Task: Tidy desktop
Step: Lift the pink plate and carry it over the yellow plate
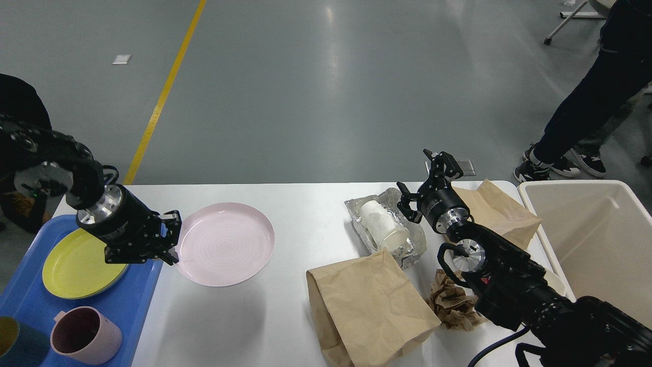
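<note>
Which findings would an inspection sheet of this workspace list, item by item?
Surface: large white rectangular desktop, partly covered.
Job's things: round pink plate raised, its shadow on the desktop below; blue plastic tray holding a yellow plate and a pink mug.
Clutter: big brown paper bag; white paper cup on crumpled foil; crumpled brown paper; second brown bag.
Grippers: left tool shut on the plate's rim; right tool open, empty.
Cables: black cable under the right arm.
Surroundings: cream-white bin; grey floor, yellow line; people standing.

text: none legible | labels: none | numbers: none
</note>
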You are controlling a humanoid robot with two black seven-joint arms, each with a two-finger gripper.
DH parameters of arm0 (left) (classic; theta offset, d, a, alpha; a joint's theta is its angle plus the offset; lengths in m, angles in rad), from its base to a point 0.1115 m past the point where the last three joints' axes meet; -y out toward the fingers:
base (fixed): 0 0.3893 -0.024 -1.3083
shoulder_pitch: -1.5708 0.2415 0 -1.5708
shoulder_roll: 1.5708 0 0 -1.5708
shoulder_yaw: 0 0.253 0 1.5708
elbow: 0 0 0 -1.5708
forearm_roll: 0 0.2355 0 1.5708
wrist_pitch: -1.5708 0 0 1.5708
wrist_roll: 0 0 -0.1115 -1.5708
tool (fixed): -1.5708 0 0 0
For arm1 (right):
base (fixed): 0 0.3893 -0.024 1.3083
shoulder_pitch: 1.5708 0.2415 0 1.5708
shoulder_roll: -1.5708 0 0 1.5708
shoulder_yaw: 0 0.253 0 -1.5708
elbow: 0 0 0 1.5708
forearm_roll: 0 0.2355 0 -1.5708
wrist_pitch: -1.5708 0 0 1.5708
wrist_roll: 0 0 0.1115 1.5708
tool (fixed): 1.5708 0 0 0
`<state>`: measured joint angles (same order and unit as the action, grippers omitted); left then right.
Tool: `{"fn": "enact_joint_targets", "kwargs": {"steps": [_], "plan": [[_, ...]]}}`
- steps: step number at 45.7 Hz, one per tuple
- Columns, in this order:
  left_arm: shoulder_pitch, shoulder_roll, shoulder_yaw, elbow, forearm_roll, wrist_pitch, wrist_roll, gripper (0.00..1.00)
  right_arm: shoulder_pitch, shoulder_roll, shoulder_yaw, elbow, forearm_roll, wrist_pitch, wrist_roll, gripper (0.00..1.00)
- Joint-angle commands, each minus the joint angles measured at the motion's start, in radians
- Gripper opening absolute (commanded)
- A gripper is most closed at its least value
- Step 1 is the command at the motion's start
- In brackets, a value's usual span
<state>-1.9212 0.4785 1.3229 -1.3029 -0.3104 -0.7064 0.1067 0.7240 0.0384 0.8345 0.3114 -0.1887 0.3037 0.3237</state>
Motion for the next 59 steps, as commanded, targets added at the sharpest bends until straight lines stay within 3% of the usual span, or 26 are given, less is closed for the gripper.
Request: {"fn": "enact_joint_targets", "kwargs": {"steps": [1, 9, 17, 24, 34, 48, 59], "plan": [[-0.145, 0.026, 0.077, -0.053, -0.004, -0.045, -0.018, 0.0, 0.0, 0.0, 0.0, 0.0, 0.0, 0.0, 0.0, 1.0], [-0.275, 0.066, 0.19, -0.078, -0.004, -0.105, -0.062, 0.0, 0.0, 0.0, 0.0, 0.0, 0.0, 0.0, 0.0, 1.0], [-0.243, 0.132, 0.214, -0.056, -0.001, -0.056, -0.068, 0.0, 0.0, 0.0, 0.0, 0.0, 0.0, 0.0, 0.0, 1.0], [-0.076, 0.198, 0.199, 0.045, 0.001, 0.054, -0.074, 0.0, 0.0, 0.0, 0.0, 0.0, 0.0, 0.0, 0.0, 1.0], [0.171, 0.265, 0.102, 0.284, -0.001, 0.05, -0.064, 0.0, 0.0, 0.0, 0.0, 0.0, 0.0, 0.0, 0.0, 1.0], [0.485, 0.264, -0.042, 0.52, 0.011, 0.05, -0.059, 0.0, 0.0, 0.0, 0.0, 0.0, 0.0, 0.0, 0.0, 1.0], [0.617, 0.267, -0.099, 0.663, 0.011, 0.033, -0.058, 0.0, 0.0, 0.0, 0.0, 0.0, 0.0, 0.0, 0.0, 1.0]]}}
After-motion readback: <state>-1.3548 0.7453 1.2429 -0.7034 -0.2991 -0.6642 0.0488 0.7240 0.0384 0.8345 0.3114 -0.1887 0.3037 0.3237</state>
